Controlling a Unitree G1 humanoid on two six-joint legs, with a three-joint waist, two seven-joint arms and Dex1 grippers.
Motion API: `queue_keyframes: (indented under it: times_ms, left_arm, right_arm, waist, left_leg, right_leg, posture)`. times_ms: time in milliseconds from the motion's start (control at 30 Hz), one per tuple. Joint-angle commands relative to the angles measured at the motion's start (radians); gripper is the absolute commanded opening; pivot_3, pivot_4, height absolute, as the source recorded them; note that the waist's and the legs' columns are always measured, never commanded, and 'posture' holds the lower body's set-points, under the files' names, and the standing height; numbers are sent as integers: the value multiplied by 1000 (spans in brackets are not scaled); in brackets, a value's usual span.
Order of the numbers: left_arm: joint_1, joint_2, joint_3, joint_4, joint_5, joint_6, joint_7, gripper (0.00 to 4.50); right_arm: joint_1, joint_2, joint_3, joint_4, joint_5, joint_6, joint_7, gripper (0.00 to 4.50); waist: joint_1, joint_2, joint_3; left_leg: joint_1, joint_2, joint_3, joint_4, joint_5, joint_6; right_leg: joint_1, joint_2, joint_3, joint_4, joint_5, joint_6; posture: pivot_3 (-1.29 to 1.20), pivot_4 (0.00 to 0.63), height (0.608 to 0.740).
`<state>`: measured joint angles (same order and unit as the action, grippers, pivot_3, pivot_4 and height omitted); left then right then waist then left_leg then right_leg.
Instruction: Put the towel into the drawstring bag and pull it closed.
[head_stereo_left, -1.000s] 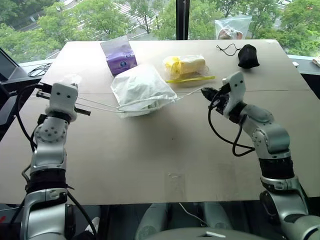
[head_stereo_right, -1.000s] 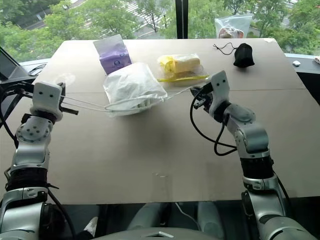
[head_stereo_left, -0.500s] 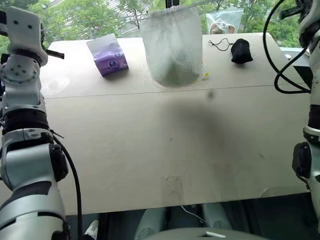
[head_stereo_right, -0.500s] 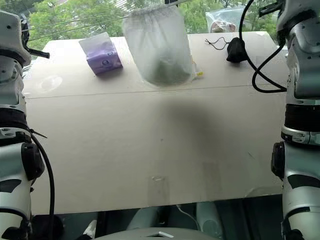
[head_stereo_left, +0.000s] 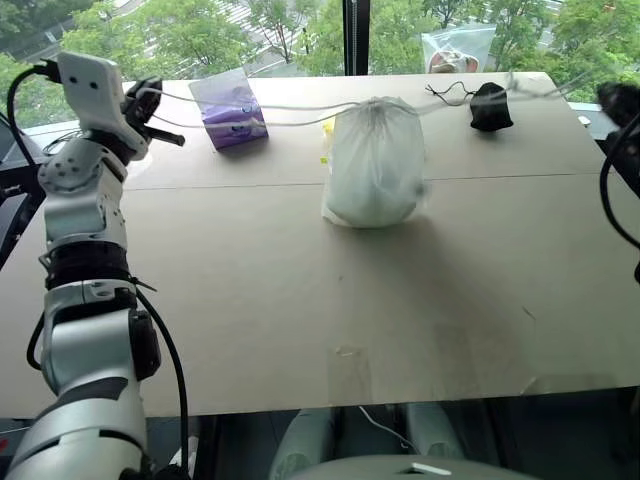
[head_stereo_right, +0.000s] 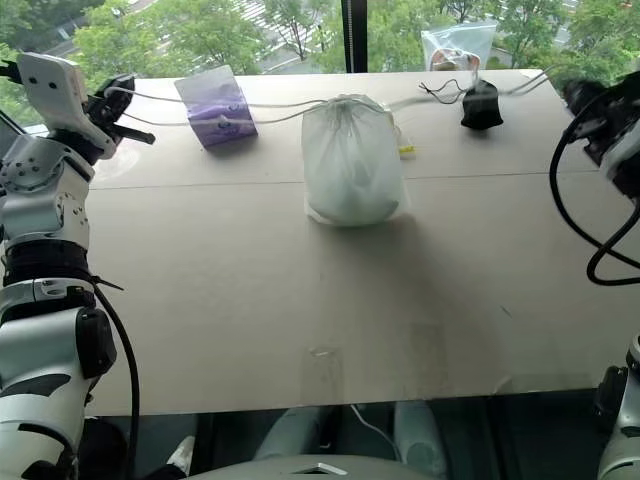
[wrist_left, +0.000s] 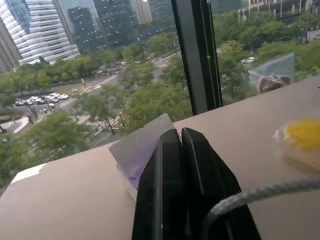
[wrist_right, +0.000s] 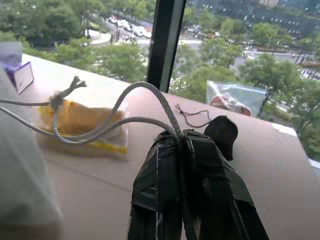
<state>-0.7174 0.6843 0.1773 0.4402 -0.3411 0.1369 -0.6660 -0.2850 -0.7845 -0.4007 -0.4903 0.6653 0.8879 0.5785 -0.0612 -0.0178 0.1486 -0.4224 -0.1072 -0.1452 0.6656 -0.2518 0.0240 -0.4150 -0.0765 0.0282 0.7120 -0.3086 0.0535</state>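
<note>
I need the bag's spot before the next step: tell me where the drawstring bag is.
In the eye views the drawstring bag stands mid-table toward the far edge, between the purple packet on its left and the black pouch on its right.

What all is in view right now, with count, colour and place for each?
white thin fabric drawstring bag: one, white, table middle, mouth gathered
white cord drawstrings: two sides, white, stretched from bag to each gripper
purple packet: one, purple, far left of bag
yellow item in clear plastic: one, yellow, behind bag
small black corded pouch: one, black, far right
clear plastic bag: one, far edge
left gripper: fingers shut on cord
right gripper: fingers shut on cord
</note>
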Motion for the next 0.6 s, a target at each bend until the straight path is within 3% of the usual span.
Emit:
queue_keyframes:
  times_ms: [33,133,233,367,433,600]
  left_arm:
    - [165,-39,-68,-255,-56,140,-59,71]
    - [313,-85,-148,-356,-17,130,-91,71]
    - [343,-136,-146,-402,-43,211,-42,71]
    - [382,-119,-165,-418,-3,187,-85,71]
    - [393,-105,-153,-403,3,196,-86,71]
    - [420,-42,-131,-327,72,134,-84,71]
  right_arm:
    - [170,-30,113,-199,18,2,62,0]
    - [264,0,289,-204,-146,-87,-15,0]
    - [238,45,355,-135,-239,-145,-77,0]
    - [294,-25,436,-117,-299,-205,25,0]
    - [315,-22,434,-95,-292,-197,36,0]
    - [430,-134,460,-41,-421,-259,67,0]
  waist:
    - [-9,0,0]
    - [-7,0,0]
    - [5,0,0]
    - [27,0,-1]
    - [31,0,-1]
    - [40,0,-1]
  left_leg:
    - [0,0,0,1,0,0]
    - [8,0,1,0,0,0]
    - [10,1,0,2,0,0]
    - [10,2,0,2,0,0]
    - [9,2,0,1,0,0]
    - [9,2,1,1,0,0]
  right_leg:
    - [0,0,1,1,0,0]
    - [6,2,4,0,0,0]
    - [6,4,5,2,2,0]
    - [6,5,4,1,3,0]
    - [6,5,4,-1,3,0]
    - [7,4,4,-3,3,0]
  posture:
    - [0,150,740]
    - [0,150,740]
    - [0,150,740]
    - [0,150,740]
    - [0,150,740]
    - [0,150,740]
